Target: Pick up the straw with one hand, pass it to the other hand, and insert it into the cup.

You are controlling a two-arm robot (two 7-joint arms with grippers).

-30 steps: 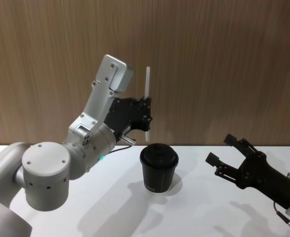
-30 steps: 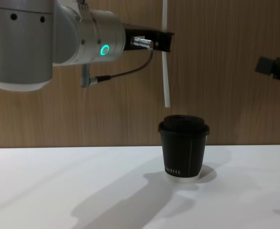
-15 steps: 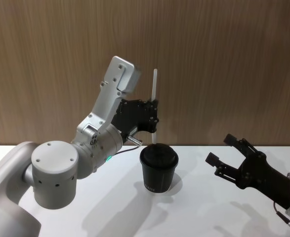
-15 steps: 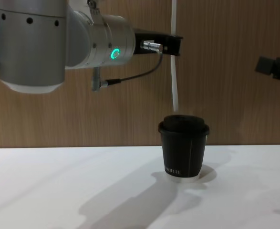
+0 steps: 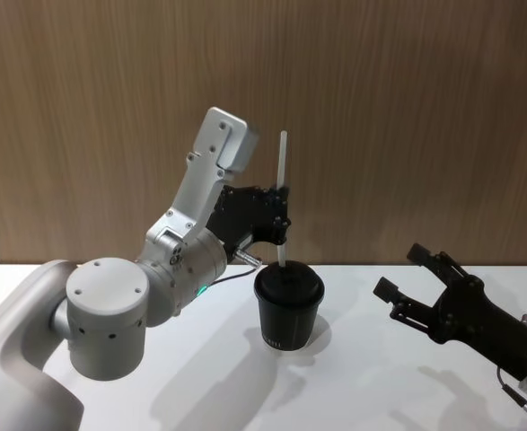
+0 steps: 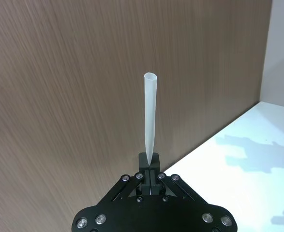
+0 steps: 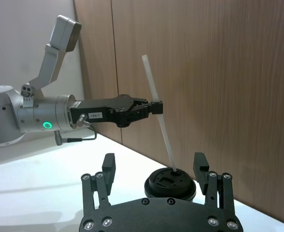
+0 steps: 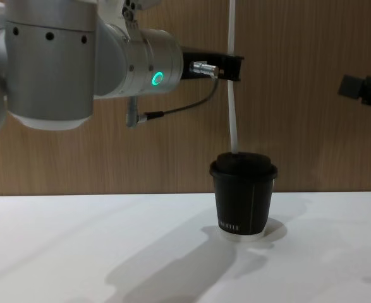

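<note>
Straw [image 5: 282, 193] near-vertical, slight tilt, lower tip touching the cup [image 5: 288, 305] lid; right wrist view puts the tip [image 7: 172, 168] right at the lid opening, can't tell if it's actually in. Left hand [image 5: 279, 214] clamped on the straw around mid-length, fingers [image 6: 150, 170] pinched together on it, top of straw sticking up well above the grip. Silver wrist with green ring [image 8: 155, 78] and dark cable [image 8: 185, 107] behind it, arm coming in from the left. Cup upright on the white tabletop [image 5: 353, 386], lid on, roughly centre. Right hand [image 5: 408, 276] off to the right of the cup, well apart from it, fingers spread, holding nothing, above the tabletop. Wood-panel wall [image 5: 407, 117] behind.
</note>
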